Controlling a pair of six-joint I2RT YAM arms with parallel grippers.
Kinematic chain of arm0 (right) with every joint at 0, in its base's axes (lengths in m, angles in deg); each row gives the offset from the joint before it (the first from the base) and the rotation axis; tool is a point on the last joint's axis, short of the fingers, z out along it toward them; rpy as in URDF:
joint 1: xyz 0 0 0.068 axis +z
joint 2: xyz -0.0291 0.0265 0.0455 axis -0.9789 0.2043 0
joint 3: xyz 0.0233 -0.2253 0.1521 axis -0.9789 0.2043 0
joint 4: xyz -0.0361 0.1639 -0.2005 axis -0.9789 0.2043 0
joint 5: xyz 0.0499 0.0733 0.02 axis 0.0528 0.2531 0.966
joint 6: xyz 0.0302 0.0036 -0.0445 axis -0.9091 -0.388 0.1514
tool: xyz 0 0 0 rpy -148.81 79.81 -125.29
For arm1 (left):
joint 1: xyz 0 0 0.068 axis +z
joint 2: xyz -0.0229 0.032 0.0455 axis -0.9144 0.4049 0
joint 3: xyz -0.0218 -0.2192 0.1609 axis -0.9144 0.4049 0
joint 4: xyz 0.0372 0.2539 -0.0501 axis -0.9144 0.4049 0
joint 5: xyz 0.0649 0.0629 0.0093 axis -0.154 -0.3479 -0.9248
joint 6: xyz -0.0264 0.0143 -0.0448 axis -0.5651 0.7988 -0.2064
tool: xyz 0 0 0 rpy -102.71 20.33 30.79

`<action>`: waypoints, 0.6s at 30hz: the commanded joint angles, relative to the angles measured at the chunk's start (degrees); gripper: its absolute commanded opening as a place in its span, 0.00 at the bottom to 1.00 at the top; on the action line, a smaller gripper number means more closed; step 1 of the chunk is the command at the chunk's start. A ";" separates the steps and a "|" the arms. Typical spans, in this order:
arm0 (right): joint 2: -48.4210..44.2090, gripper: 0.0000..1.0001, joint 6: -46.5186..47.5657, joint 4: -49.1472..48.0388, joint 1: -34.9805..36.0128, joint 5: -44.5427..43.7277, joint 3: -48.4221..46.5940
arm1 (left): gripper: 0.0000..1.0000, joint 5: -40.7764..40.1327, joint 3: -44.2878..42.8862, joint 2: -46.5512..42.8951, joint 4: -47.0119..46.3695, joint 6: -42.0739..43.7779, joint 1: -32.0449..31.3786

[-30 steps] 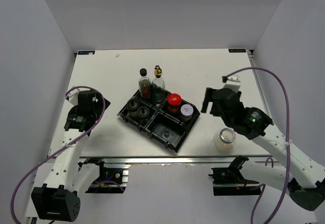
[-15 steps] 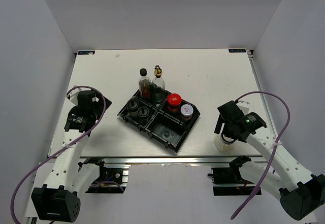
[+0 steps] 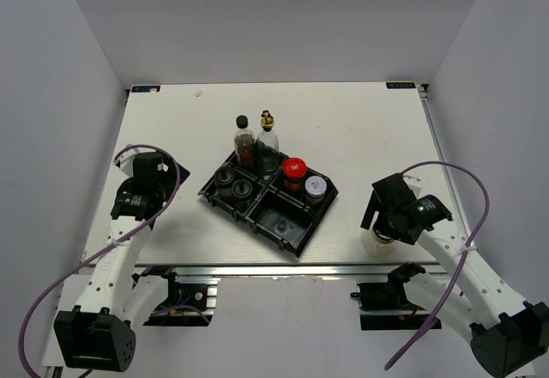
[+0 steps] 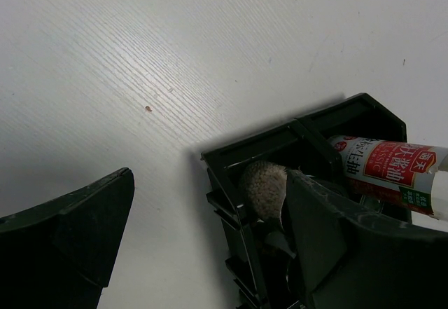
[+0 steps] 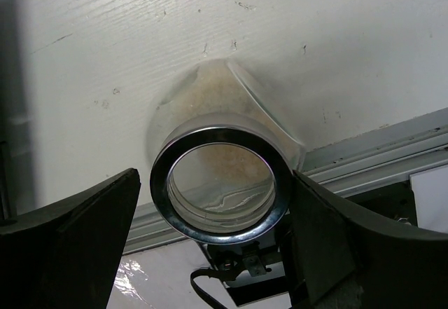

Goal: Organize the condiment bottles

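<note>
The wide clear jar [image 3: 378,240] stands near the table's front right edge. My right gripper [image 3: 383,224] is directly over it. In the right wrist view the jar's body [image 5: 231,106] sits between the gripper's [image 5: 213,179] open fingers; the right finger [image 5: 336,246] is at its metal rim. In the black tray [image 3: 298,241] stand a black-capped bottle [image 3: 244,139], the gold-spouted bottle [image 3: 268,141], the red-lidded jar [image 3: 294,171], the silver-lidded jar [image 3: 316,188] and two black-capped ones [image 3: 233,184]. My left gripper [image 3: 142,175] is open and empty left of the tray.
In the left wrist view my open left gripper [image 4: 210,177] faces the tray's corner [image 4: 231,158], with a red-and-white labelled bottle [image 4: 388,169] and a speckled rounded top [image 4: 264,186] in it. The table's front rail [image 3: 283,268] runs just beyond the wide jar.
My right arm has swung from beside the tray toward the front edge and come down over the wide clear jar. The left arm has not moved.
</note>
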 commanded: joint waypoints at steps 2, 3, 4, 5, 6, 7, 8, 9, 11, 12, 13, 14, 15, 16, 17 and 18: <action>-0.13 0.89 -1.35 -0.44 -0.55 -0.88 -0.69 | 0.98 0.72 0.49 0.02 -0.99 0.54 0.27; -0.13 0.89 -1.61 -0.36 -0.64 -1.15 -1.13 | 0.98 0.72 0.49 0.02 -0.99 0.46 0.27; -0.04 0.89 -1.79 -0.36 -0.81 -1.33 -1.22 | 0.98 0.63 0.49 -0.07 -1.08 0.46 0.27; -0.30 0.89 -2.05 -0.62 -0.81 -1.68 -1.22 | 0.98 0.63 0.49 -0.16 -1.08 0.46 0.27; -0.30 0.89 -2.58 -0.71 -0.90 -2.46 -1.13 | 0.98 0.55 0.49 -0.16 -0.99 0.46 0.36; -0.22 0.89 -3.02 -0.53 -1.08 -2.99 -1.05 | 0.98 0.55 0.49 -0.16 -0.99 0.46 0.36; -0.13 0.89 -3.55 -0.01 -1.08 -3.43 -1.13 | 0.98 0.55 0.58 -0.24 -1.08 0.46 0.28; 0.05 0.89 -3.90 0.17 -1.16 -3.70 -0.96 | 0.98 0.63 0.75 -0.33 -1.25 0.46 0.36; 0.05 0.86 -3.90 -0.87 -1.17 -3.09 -0.69 | 0.98 0.98 0.93 -0.16 -1.69 0.46 0.36; 0.14 0.84 -3.90 -0.97 -1.17 -3.09 -0.61 | 0.98 1.16 1.02 -0.16 -1.78 0.37 0.28; 0.22 0.81 -3.82 -0.97 -1.17 -2.74 -0.61 | 0.98 1.25 1.02 -0.07 -1.87 0.37 0.36; 0.22 0.73 -3.55 -1.23 -1.17 -2.47 -0.61 | 0.98 1.34 1.02 0.11 -1.87 0.46 0.28; 0.22 0.66 -3.20 -1.84 -1.17 -2.30 -0.61 | 0.98 1.34 1.10 0.28 -1.87 0.37 0.27; 0.14 0.58 -2.59 -2.20 -1.25 -1.86 -0.87 | 0.98 1.25 1.02 0.28 -1.87 0.46 0.27; 0.14 0.48 -1.63 -2.55 -1.17 -1.77 -0.96 | 0.98 1.34 1.02 0.20 -2.04 0.46 0.27; 0.14 0.43 -1.10 -2.90 -1.17 -1.77 -1.31 | 0.98 1.25 1.10 0.11 -1.96 0.37 0.27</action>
